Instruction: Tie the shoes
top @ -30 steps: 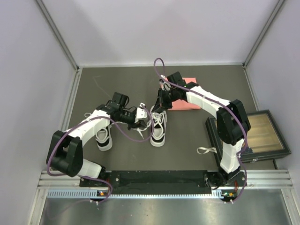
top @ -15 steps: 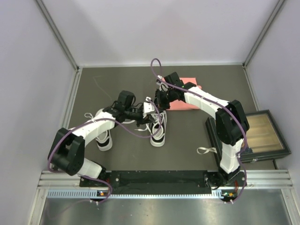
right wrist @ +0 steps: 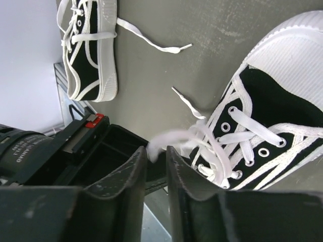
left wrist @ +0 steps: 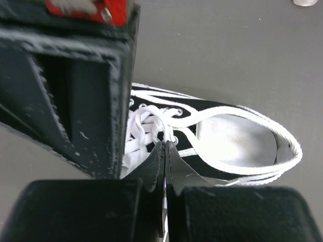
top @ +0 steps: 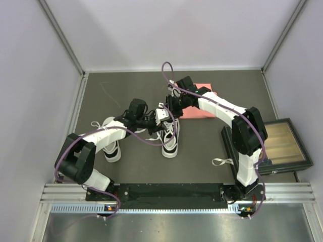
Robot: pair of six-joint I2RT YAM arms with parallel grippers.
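Your left gripper (left wrist: 165, 150) pinches a long white lace (left wrist: 168, 131) of the black-and-white canvas sneaker (top: 170, 143) just beside the flat pink pad (top: 198, 114). Your right gripper (right wrist: 157, 157) pinches another strand (right wrist: 157, 143). The second sneaker (top: 112, 148) lies well left of it.

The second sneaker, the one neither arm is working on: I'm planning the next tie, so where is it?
In the top view the second sneaker lies left of the sneaker being laced, partly under the left arm.
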